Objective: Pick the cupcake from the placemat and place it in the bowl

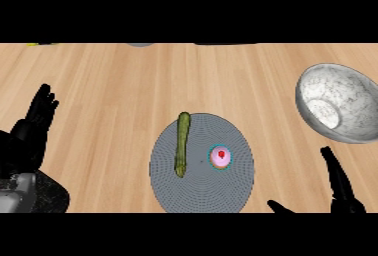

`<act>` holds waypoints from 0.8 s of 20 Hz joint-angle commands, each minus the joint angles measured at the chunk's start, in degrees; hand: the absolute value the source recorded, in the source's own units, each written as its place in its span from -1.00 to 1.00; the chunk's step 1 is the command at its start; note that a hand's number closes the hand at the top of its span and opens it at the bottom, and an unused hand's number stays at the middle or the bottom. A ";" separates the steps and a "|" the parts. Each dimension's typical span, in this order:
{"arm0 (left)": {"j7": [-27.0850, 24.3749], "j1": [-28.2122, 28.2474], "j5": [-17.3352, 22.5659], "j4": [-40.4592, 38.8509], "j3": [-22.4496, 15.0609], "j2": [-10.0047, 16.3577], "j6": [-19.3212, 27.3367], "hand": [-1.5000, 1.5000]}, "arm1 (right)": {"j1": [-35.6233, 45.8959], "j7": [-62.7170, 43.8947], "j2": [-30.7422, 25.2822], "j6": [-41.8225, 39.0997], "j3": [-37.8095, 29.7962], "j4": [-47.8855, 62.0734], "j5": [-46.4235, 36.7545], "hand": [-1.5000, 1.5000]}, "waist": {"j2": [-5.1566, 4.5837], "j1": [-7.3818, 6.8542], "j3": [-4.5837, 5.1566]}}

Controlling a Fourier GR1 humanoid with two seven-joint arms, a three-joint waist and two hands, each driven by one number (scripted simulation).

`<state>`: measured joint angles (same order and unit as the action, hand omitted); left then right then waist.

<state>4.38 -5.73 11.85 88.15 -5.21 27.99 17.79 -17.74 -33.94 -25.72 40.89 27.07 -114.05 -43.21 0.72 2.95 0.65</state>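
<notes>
1. A round grey placemat (203,192) lies on the wooden counter (111,80), a little right of the middle and towards the near edge.
2. The cupcake (220,157) stands on the placemat, right of its centre. It has pink icing with a red spot on top and a teal wrapper showing round its edge. No hand touches it.
3. A long green vegetable (181,144) lies on the left half of the placemat, running almost straight away from the robot. Its far tip reaches the mat's far edge. It lies beside the cupcake without touching it. I cannot tell what kind of vegetable it is.
4. The bowl (347,85), white with grey marbling, sits on the counter at the right, beyond the placemat and apart from it. Nothing shows inside it.
5. The right hand (338,185) is at the lower right, between the placemat and the near side of the bowl, touching neither. Its fingers are straight and close together, pointing away from the robot, with the thumb spread towards the mat. It holds nothing.
6. The left hand (29,130) rests at the left edge, well apart from the placemat. Its fingers are up, straight and slightly apart, and it holds nothing.
</notes>
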 commanded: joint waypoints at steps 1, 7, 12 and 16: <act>1.38 -1.50 1.09 0.48 0.91 1.40 -1.98 0.00 | -3.14 -12.31 1.80 -6.61 2.70 -10.63 -13.71 -1.00 | -0.25 -0.83 -0.08; 0.60 -2.07 0.98 0.23 0.19 0.61 -3.77 0.00 | 11.70 -31.20 4.93 -32.42 0.06 -19.10 -17.21 -1.00 | -0.90 -3.71 -0.30; 0.86 -3.20 0.57 0.30 0.16 -0.16 -3.07 0.00 | 18.44 -37.82 6.70 -46.68 1.46 -14.29 -9.36 -1.00 | -1.29 -5.36 -0.28; -0.99 -3.18 -0.56 -0.79 -0.77 -1.37 -3.09 0.00 | 23.77 -41.36 9.74 -54.07 -0.88 -9.12 -2.95 -1.00 | -1.29 -5.13 -0.35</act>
<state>4.74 -8.93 11.74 87.75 -5.92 27.18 14.83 0.50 -64.54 -18.82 -2.20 26.58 -126.34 -50.64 -0.49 -1.73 0.35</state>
